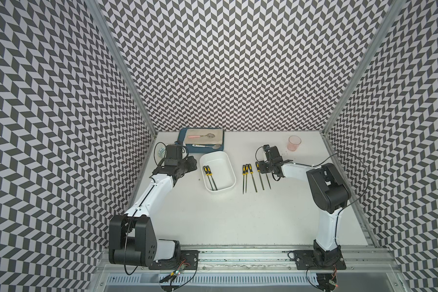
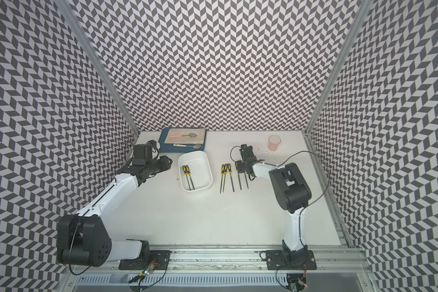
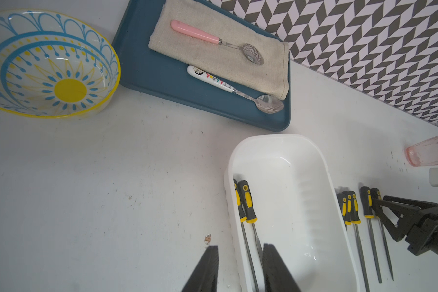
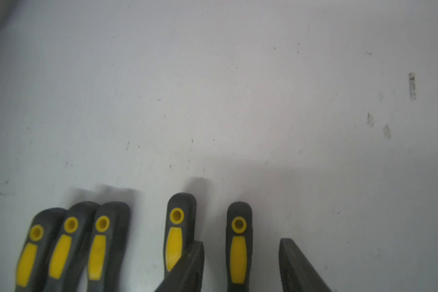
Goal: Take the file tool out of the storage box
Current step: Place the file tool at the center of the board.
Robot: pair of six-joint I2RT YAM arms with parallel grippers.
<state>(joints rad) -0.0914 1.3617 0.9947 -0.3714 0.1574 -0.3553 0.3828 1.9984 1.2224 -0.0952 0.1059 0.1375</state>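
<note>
Nearest lie the file tips. 5 files (image 4: 96, 252) with black-and-yellow handles rest flat on the white table (image 1: 238, 222), on the right arm's side of the storage box, handles toward the far wall. 3 lie close together and 2 are set a little apart. The right gripper (image 4: 240, 241) hangs low over the outermost file (image 4: 238, 252) with its jaws parted. 1 finger (image 4: 192, 263) stands on each side of the handle, and table shows in both gaps, so that file is released, not clamped.

Just beside this row stands the storage box (image 1: 221, 174), a shallow white tub with rounded corners. In it lie 2 files (image 3: 248, 202) of the same kind, side by side along the wall on the left arm's side, handles toward the far wall. The left gripper (image 3: 240, 246) hangs near that wall, outside the box, fingers apart and gripping nothing.

Farther back, a dark blue tray (image 3: 157, 75) sits just behind the box. It holds a folded beige cloth (image 3: 213, 55) with a pink-handled spoon (image 3: 195, 32) lying on it. On the tray's own floor beside the cloth lies a spoon with a white handle (image 3: 210, 78). On the left arm's side of the tray stands a round bowl (image 3: 23, 50) painted in blue and yellow, its yellow centre disc in plain sight. Farthest, toward the right-hand corner, a pink translucent cup (image 1: 294, 142) stands upright; what it holds cannot be told.

Writing shows on the white spoon handle: coloured letters beside a small cartoon face, too small and turned to read.
</note>
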